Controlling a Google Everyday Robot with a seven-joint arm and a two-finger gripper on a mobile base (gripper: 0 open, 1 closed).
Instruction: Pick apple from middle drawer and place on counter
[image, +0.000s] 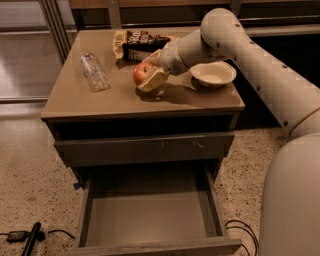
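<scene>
The red apple (141, 73) with a yellowish patch is between the fingers of my gripper (150, 75), over the middle of the tan counter (120, 97). The gripper is opening around the apple, which sits at or just above the counter top; I cannot tell whether it touches. My pale arm reaches in from the right. The middle drawer (150, 212) is pulled open below, and its flat grey-brown floor holds nothing.
A clear plastic bottle (94, 72) lies on the counter's left side. A snack bag (137, 44) lies at the back. A white bowl (213, 74) stands at the right. A black cable and tool (30, 237) lie on the speckled floor.
</scene>
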